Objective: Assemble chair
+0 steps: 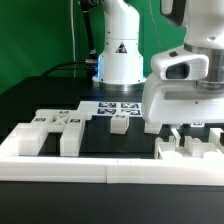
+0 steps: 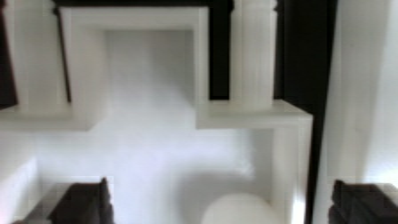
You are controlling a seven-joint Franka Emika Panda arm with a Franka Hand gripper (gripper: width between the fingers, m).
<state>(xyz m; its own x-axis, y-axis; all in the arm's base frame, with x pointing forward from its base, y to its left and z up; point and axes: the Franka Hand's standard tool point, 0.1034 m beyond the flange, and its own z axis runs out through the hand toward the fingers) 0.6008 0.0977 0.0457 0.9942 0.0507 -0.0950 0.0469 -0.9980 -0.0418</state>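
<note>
1. Broadly, the arm's base [image 1: 120,50] stands at the back of the dark table [image 1: 40,100]; the low border wall [image 1: 100,170] runs along the front.
2. The gripper [image 1: 186,130] hangs low on the exterior view's right, directly over a notched chair block [image 1: 188,150] lying just behind the wall; in the wrist view its fingers [image 2: 80,200] are spread wide, with the white block filling the space beneath and between them; whether the pads touch it I cannot tell.
3. Two more chair pieces [image 1: 55,130] lie side by side on the exterior view's left, well apart from the gripper; a small cube-like leg [image 1: 119,123] sits near the middle, just in front of the marker board [image 1: 115,104].
4. Step, as I judge it: handling the right-hand block, with nothing plainly joined, so assembly looks early; the next move calls either for closing squarely on the block's walls or for rising straight clear without nudging it.
5. Writing: none readable; a black warning triangle [image 1: 118,47] marks the base; black-and-white square tags show on the board and pieces, their patterns too small to make out.
</note>
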